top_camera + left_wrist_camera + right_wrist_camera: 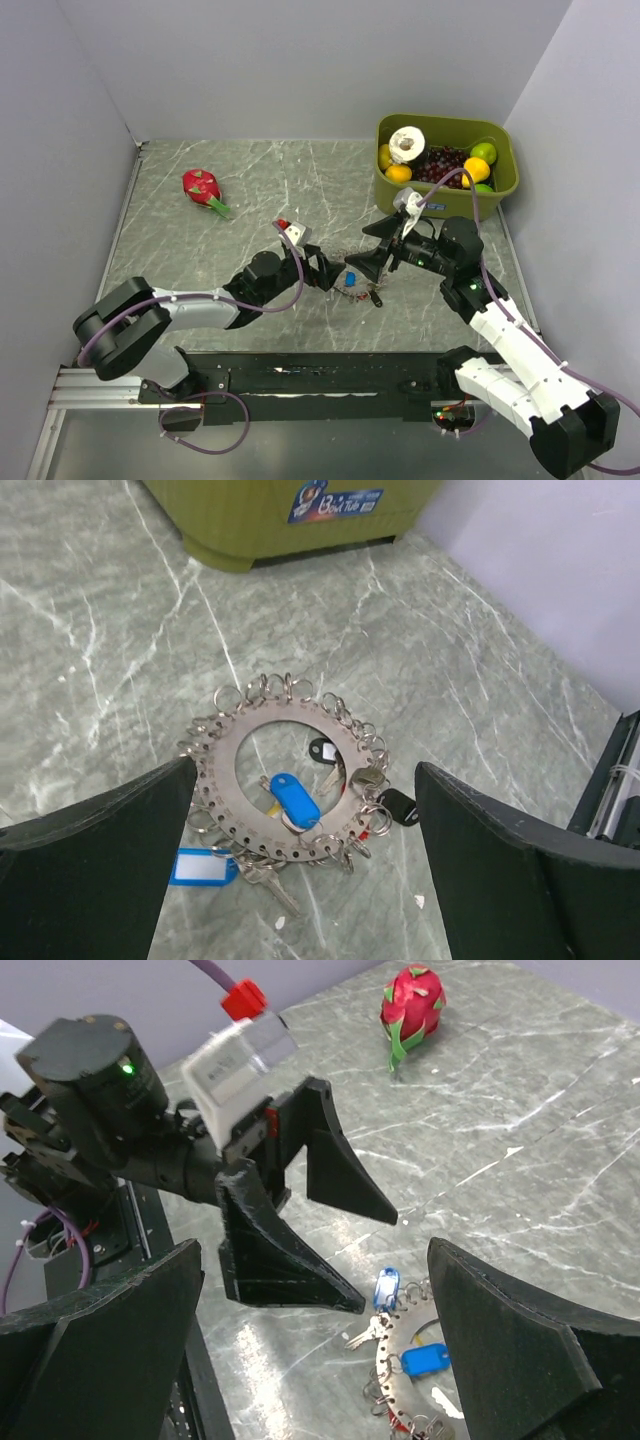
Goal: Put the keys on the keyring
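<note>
The keyring (213, 780) is a flat metal disc with many small split rings, lying on the marble table. One blue-tagged key (296, 798) rests across its hole. A second blue tag with a white label (203, 866) and a silver key (270, 886) lie at its edge. A black fob (398, 806) sits on the other side. My left gripper (305, 890) is open and empty, just short of the ring. My right gripper (310, 1360) is open and empty above the ring (391, 1368), facing the left gripper (290, 1230). In the top view both grippers (335, 272) (368, 262) flank the ring (360, 288).
A green bin (500, 185) of fruit stands at the back right; its wall shows in the left wrist view (250, 520). A dragon fruit (203, 189) lies at the back left and shows in the right wrist view (412, 1005). Grey walls enclose the table.
</note>
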You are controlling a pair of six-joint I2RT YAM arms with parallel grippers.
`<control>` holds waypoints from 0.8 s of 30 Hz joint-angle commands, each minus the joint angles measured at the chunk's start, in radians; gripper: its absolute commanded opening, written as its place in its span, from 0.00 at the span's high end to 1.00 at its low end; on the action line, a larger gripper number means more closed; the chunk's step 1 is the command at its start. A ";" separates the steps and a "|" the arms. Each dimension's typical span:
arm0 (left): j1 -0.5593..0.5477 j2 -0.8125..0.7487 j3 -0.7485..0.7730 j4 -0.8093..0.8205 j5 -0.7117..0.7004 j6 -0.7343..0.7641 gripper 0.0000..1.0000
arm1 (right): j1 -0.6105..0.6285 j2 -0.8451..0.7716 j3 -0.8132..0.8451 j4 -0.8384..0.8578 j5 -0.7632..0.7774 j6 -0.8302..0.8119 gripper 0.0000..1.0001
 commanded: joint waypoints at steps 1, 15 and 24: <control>0.007 -0.055 0.025 -0.007 -0.009 0.059 0.04 | -0.004 0.015 0.034 0.019 0.011 0.018 0.00; 0.472 -0.300 -0.222 -0.137 0.004 -0.219 0.04 | -0.007 0.074 0.088 -0.161 0.238 0.039 0.00; 0.553 -0.728 -0.317 -0.412 -0.327 -0.219 0.04 | -0.055 0.022 0.031 -0.240 0.527 0.105 0.00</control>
